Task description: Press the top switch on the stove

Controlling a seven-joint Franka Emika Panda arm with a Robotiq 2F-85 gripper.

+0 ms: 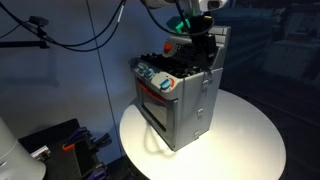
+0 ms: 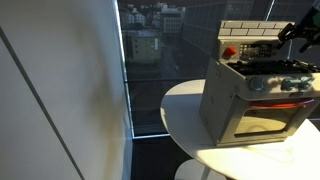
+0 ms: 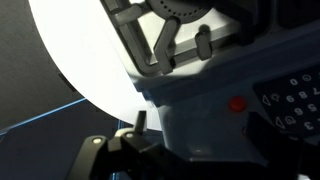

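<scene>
The small grey toy stove (image 1: pixel 180 100) stands on a round white table (image 1: pixel 250 145) and shows in both exterior views (image 2: pixel 250 100). My gripper (image 1: pixel 203 50) hangs over the stove's black burners, close to the brick-patterned back panel (image 2: pixel 245 32). In the wrist view the back panel takes up the lower right, with a round red switch (image 3: pixel 237 103) beside the dark control strip (image 3: pixel 290 100). The burner grates (image 3: pixel 165 45) lie behind. One finger (image 3: pixel 140 120) shows far left of centre; the other is lost in shadow. The jaws look open and hold nothing.
The table edge (image 2: pixel 185 110) is near the stove's side. A window with a city view (image 2: pixel 150 50) lies behind. Cables (image 1: pixel 70 30) hang at the back, and dark equipment (image 1: pixel 60 145) sits on the floor beside the table.
</scene>
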